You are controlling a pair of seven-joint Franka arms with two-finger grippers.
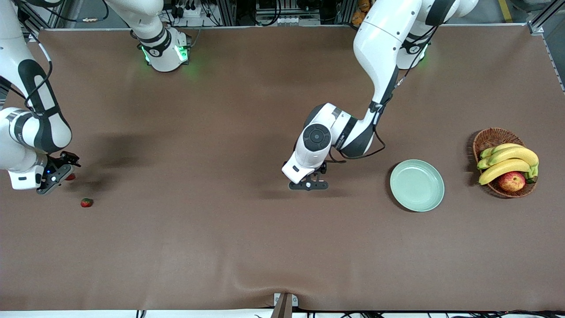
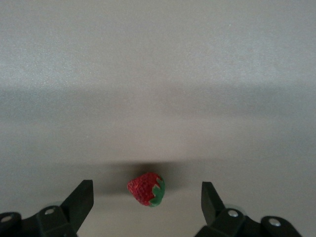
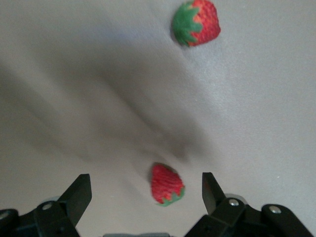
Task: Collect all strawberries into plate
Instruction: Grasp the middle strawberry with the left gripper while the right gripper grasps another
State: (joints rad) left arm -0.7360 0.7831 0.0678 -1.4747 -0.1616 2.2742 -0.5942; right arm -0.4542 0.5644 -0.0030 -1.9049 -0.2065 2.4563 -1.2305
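Strawberries are the risk item here: three small, rounded berries on a bare bench, none in the plate [image 1: 417,185] yet. My worry is that a fingertip landing on a berry's shoulder would squirt it sideways, and any roll near the right arm's end could bump its neighbour.

Left pincer [image 1: 309,185] sits low over mid-bench, fingers spread wide and holding nothing. In the left wrist view one strawberry [image 2: 146,188] lies between the fingers [image 2: 81,197], touching neither; from the front it is hidden under the hand. It looks roughly centred, so I judge a straight descent and close should do.

Right pincer [image 1: 55,174] is low over the right arm's end of the bench, also wide open and empty. A second berry [image 3: 167,184] lies between its fingers, apart from both; a third [image 3: 196,22], the one at [image 1: 87,202], lies near it, nearer the front camera.

Plate lies toward the left arm's end, well apart from the right-side berries, so that carry is long; a weak pinch could drop one. A basket [image 1: 494,137] of bananas and an apple stands just beside the plate.
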